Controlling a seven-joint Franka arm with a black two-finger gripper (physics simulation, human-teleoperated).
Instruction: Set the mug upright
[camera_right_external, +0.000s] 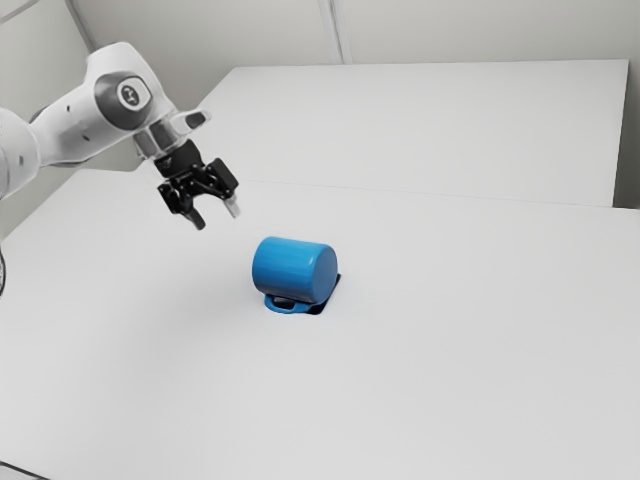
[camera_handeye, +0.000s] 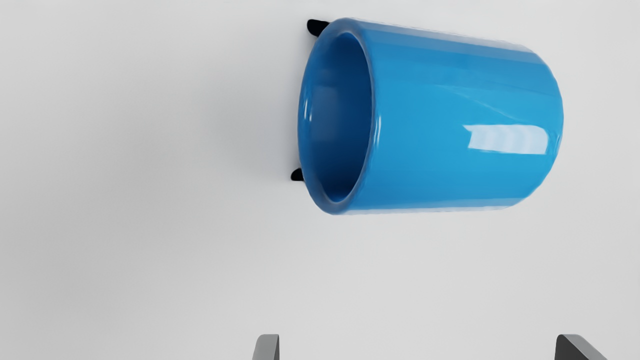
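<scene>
On white worktop (camera_right_external: 420, 380), blue mug (camera_right_external: 290, 268) lying on its side, handle (camera_right_external: 287, 305) low against surface, black shadow-dark patch (camera_right_external: 331, 295) beside and partly under it. Mug mouth facing exterior view's left, base toward exterior view's right. End effector (camera_right_external: 217, 218) above worktop, near mug but apart from it, released, fingertips spread wide, nothing between them.

- Mug (camera_right_external: 290, 268) on its side on the worktop (camera_right_external: 420, 380), mouth (camera_handeye: 340, 117) toward the exterior view's left, base (camera_right_external: 324, 274) toward its right
- Handle (camera_right_external: 287, 309) low, toward the exterior camera
- Pad (camera_right_external: 317, 309) partly under the mug
</scene>
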